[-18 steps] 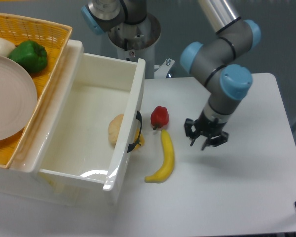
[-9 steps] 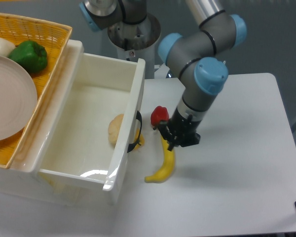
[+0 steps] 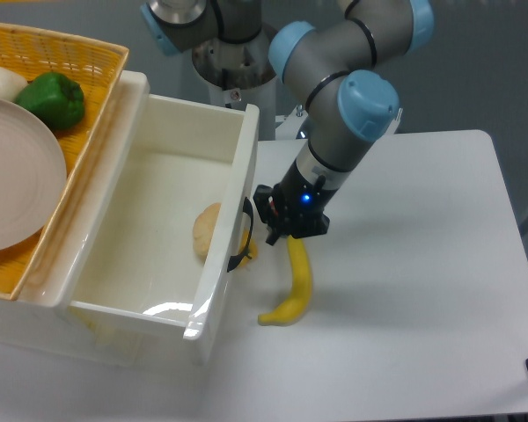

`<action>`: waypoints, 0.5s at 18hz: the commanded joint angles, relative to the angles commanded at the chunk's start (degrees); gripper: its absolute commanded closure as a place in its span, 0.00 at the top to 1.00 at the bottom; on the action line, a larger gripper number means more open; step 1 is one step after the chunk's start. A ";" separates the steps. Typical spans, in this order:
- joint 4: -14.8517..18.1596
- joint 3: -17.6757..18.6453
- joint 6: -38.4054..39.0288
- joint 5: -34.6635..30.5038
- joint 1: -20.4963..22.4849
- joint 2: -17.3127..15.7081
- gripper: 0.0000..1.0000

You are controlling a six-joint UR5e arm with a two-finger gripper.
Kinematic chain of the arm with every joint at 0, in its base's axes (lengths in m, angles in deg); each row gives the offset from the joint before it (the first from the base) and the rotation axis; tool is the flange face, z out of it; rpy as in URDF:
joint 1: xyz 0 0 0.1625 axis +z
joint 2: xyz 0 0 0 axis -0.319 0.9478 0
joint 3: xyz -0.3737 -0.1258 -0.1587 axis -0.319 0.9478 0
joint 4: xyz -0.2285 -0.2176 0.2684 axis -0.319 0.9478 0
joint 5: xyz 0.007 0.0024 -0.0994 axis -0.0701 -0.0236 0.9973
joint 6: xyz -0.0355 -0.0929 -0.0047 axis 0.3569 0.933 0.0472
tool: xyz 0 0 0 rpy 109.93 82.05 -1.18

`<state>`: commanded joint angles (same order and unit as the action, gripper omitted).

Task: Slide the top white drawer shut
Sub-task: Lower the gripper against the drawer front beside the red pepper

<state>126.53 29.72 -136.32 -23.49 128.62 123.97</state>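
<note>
- The top white drawer (image 3: 141,237) stands pulled well out from the cabinet, its interior open to view; its front panel reaches out over the white table (image 3: 422,290).
- Its curved black handle (image 3: 244,236) projects from the front face, toward the arm.
- Inside the drawer, a pale rounded item (image 3: 208,230) lies against the inner side of the front panel.
- The gripper (image 3: 273,221) is well above the table, just beside the handle. Contact with the handle cannot be confirmed from this angle.
- The jaws are closed; the dark fingers merge with the wrist body. Nothing is seen held.
- A banana (image 3: 294,286) lies on the table directly below the gripper, its upper end hidden under the gripper and its lower tip near the drawer's front corner.
- To the right of the banana, the table surface runs bare to its far edge.
- A yellow wicker basket (image 3: 88,105) sits on the cabinet top behind the drawer, holding a green pepper (image 3: 53,98) and a pale plate (image 3: 13,176).
</note>
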 joint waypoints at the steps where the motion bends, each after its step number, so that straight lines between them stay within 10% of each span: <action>1: 0.18 0.00 0.00 0.09 -0.35 0.00 0.00; 9: 0.36 0.00 0.09 0.27 -1.06 -0.70 0.00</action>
<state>126.88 29.72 -136.24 -23.23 127.56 123.27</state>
